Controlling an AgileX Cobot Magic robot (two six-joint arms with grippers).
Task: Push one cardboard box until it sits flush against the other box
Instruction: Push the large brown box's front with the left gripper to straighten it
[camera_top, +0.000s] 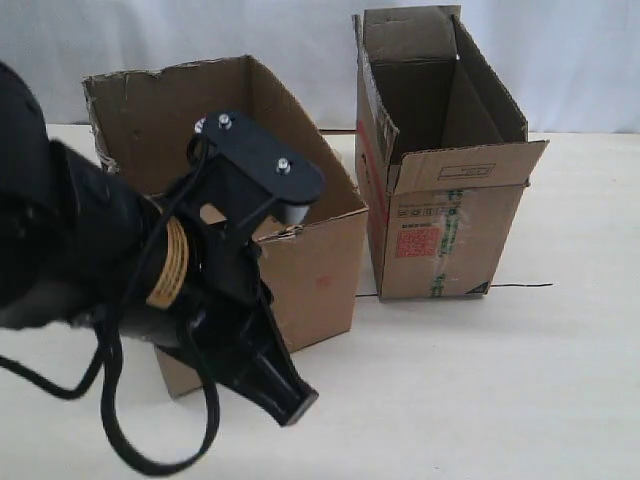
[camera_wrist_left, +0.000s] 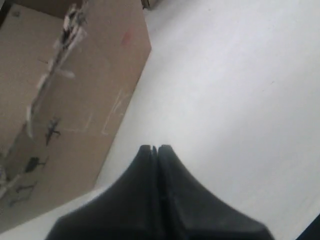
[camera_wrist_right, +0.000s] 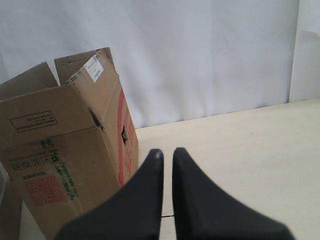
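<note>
Outside, you see the ragged-edged cardboard box on the smooth tabletop, a narrow gap from the taller, flapped other box. Left wrist: your left hand is clenched, empty. Right wrist: your right hand is clenched to a slit, empty.

The cardboard box on the left is plain brown. The other box, on the right, is brown with a red square label and green-striped tape. The table is pale cream; the left arm is black with a yellow band.
</note>
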